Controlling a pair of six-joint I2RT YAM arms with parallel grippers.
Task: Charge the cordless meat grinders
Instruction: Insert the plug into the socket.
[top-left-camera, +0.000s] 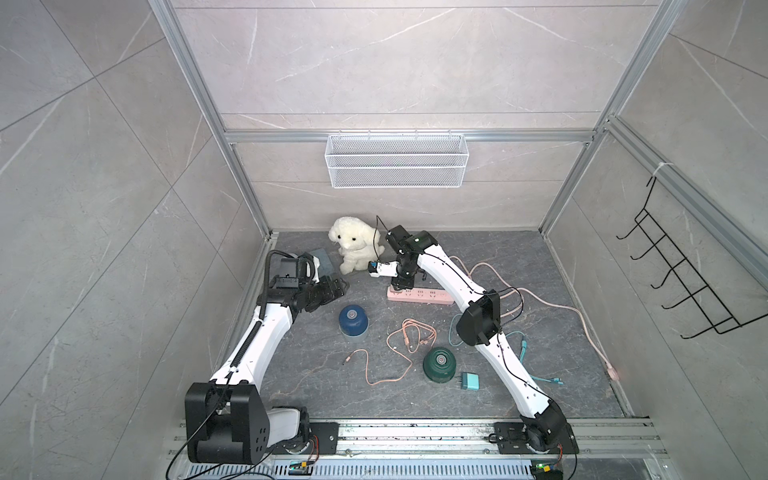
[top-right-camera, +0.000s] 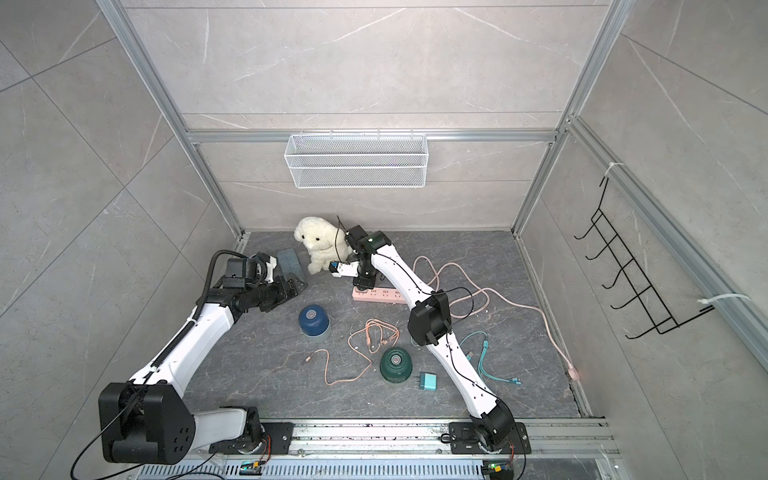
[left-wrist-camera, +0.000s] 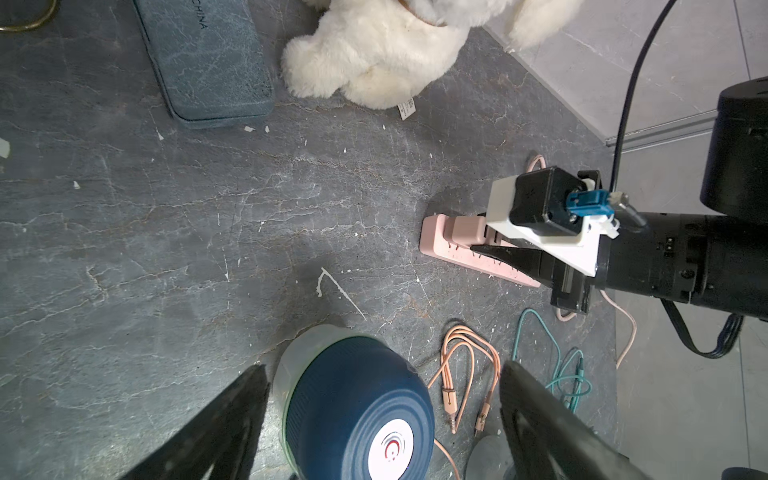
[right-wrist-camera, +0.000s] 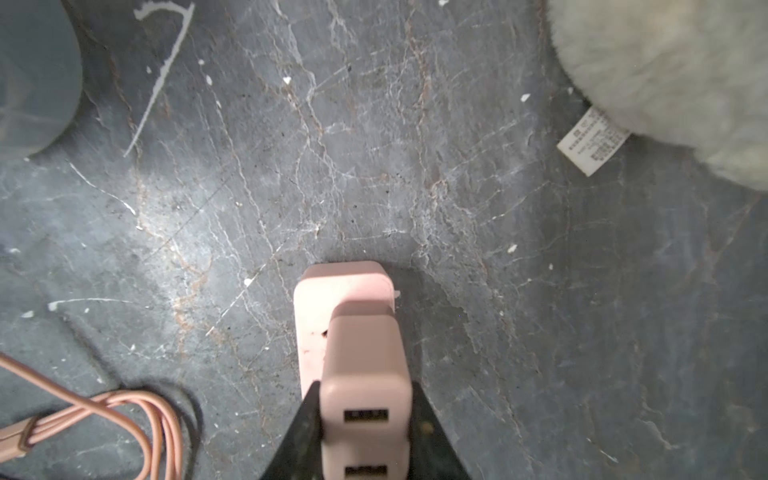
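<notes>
Sitting upright mid-floor: navy grinder (top-left-camera: 353, 322), partly cut off in the left wrist view; green grinder (top-left-camera: 439, 363) apart, beside teal adapter (top-left-camera: 471, 381). Left gripper (left-wrist-camera: 382, 370) near navy one, jaws spread. Right gripper (right-wrist-camera: 365, 388) pinches pink adapter (right-wrist-camera: 361, 357) over strip (right-wrist-camera: 316, 307); prongs hidden.

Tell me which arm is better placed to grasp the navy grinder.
Left: the left gripper, open, is close to the grinder; the right gripper is shut on the pink adapter at the strip.
</notes>
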